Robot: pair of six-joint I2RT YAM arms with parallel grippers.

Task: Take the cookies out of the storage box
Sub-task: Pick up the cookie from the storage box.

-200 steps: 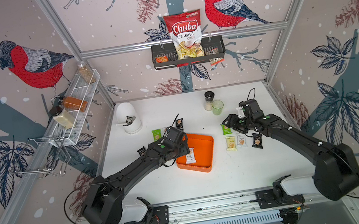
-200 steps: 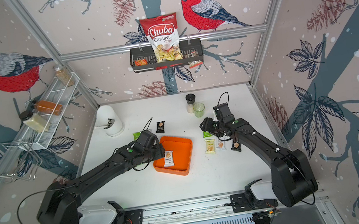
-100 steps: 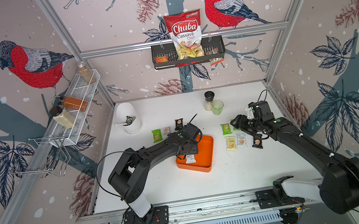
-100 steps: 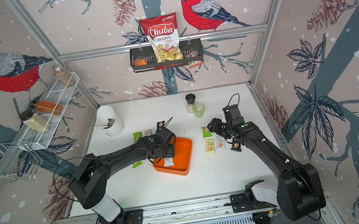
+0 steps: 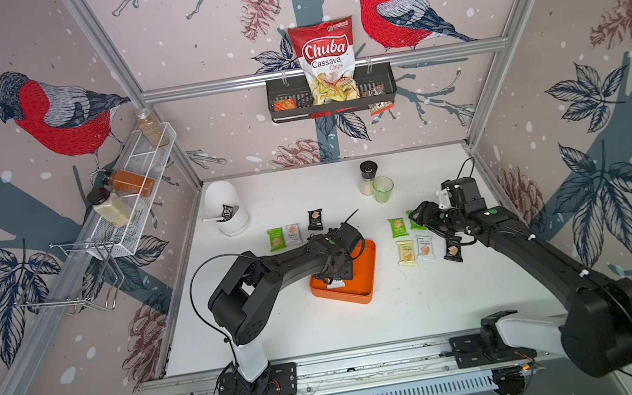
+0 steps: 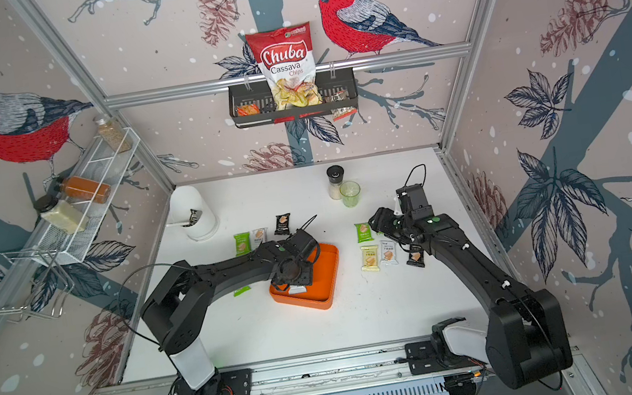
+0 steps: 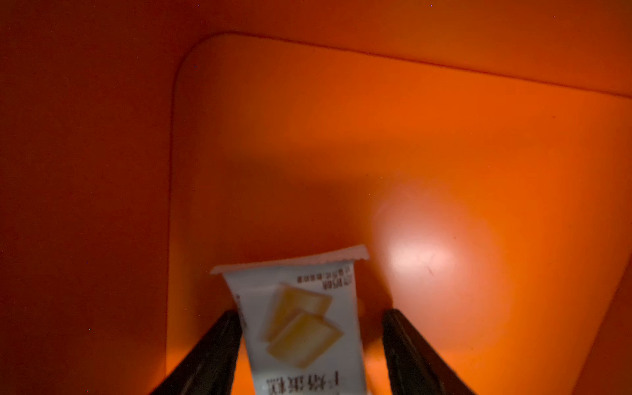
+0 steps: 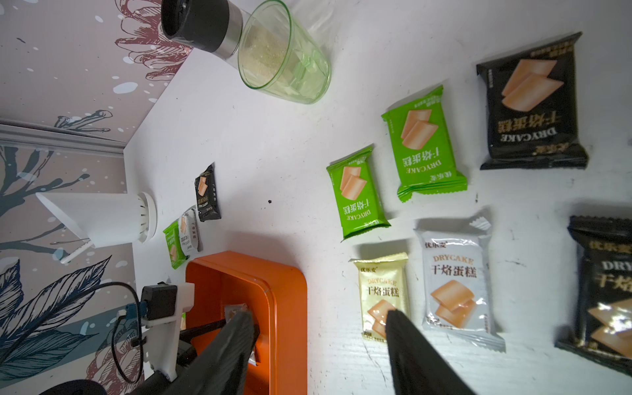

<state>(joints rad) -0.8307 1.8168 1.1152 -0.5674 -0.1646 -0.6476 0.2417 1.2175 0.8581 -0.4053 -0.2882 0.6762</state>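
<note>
**Nearest.** Storage box (image 5: 363, 274), orange, low-walled, about mid-table on the white table (image 5: 325, 331). Contents: one white packet (image 7: 301, 325) of cookies, lying close to the box's near-left corner. Left hand (image 7: 311, 314) reaches down into the box with its fingers (image 7: 212, 352) apart astride that packet. One finger is at the packet's edge and the other is clear of it, so it is not clamped.

**Next, right of the box and well apart from it.** More cookies, lying flat on the table.
- Near row: pale yellow packet (image 8: 383, 290), grey-white packet (image 8: 456, 284), black packet (image 8: 605, 294).
- Row behind: two green packets (image 8: 425, 143), then a second black packet (image 8: 533, 102), seen in the right wrist view only.
- Right hand (image 8: 318, 314) hangs above this group, fingers apart, nothing between them.

**Behind the box's left side.** Row of three packets (image 5: 293, 234), green, white and black, flat on the table.

**Far end of the table.** White holder (image 5: 230, 210) at the left. Dark-capped shaker (image 5: 368, 176) and green glass (image 5: 383, 189) stand just beside each other, towards the right.

**Back wall.** Black wire basket (image 5: 382, 80) on a rail, with the Chuba chips bag (image 5: 327, 62) standing in it.
</note>
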